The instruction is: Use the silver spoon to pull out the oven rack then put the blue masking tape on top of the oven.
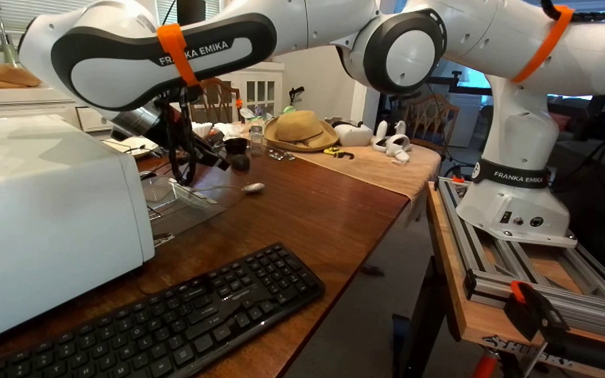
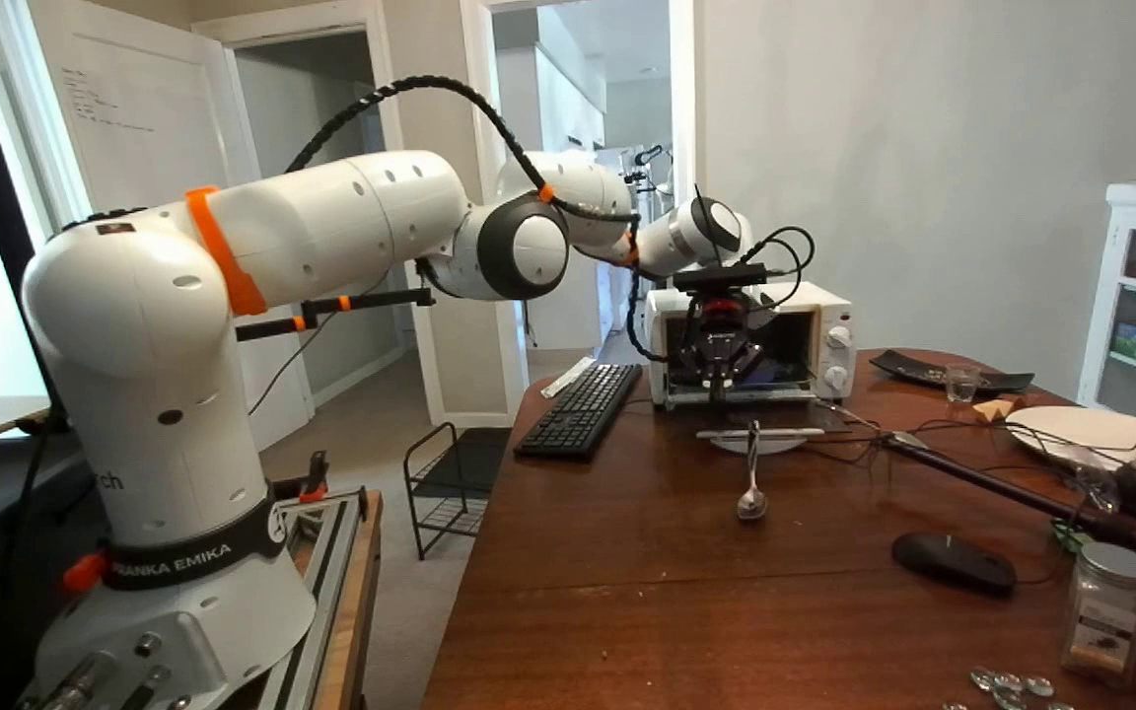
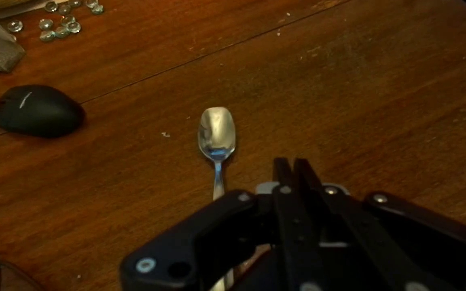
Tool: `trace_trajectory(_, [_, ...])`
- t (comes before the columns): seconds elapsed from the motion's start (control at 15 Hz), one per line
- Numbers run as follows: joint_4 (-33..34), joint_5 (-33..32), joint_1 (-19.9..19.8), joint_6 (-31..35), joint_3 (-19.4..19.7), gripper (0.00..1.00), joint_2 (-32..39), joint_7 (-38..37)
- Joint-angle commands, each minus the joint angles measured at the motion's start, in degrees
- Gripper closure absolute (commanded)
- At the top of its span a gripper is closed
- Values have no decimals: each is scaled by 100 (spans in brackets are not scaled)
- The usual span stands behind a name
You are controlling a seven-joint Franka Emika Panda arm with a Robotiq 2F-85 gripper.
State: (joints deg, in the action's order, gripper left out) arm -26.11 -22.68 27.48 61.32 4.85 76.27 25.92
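The white oven (image 2: 657,347) stands on the table with its front door (image 2: 760,437) lowered; it also shows in an exterior view (image 1: 61,226). The silver spoon (image 2: 751,498) lies with its bowl on the table and its handle over the door's edge; its bowl also shows in the wrist view (image 3: 217,133). My gripper (image 2: 718,387) hangs above the door, before the oven's opening. In the wrist view its fingertips (image 3: 292,163) are nearly together, empty, right of the spoon. Thin wires (image 1: 154,213) at the opening may be the oven rack. I cannot make out the blue masking tape.
A black keyboard (image 2: 583,412) lies beside the oven. A black mouse (image 3: 37,111), a glass jar (image 2: 1108,611) and glass beads (image 3: 63,24) are on the table. Cables (image 2: 854,454), a dark pole (image 2: 982,483) and a white plate (image 2: 1081,424) lie on the oven's far side.
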Motion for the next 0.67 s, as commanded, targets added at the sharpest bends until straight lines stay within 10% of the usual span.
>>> trace_trajectory(0.0, [83,36,-66,507,-119,98,10,262])
trace_trajectory(0.13, [73,-151,53,1171,-40,98,41,599])
trace_trajectory(0.2, [-69,-28,-9,844,-24,66,-58,333])
trace_trajectory(0.27, [-63,-36,3,930,-19,89,-58,363])
trace_trajectory(0.53, [11,-41,-10,891,-10,66,-12,373])
trace_trajectory(0.6, [-5,-33,-9,803,0,41,-29,309])
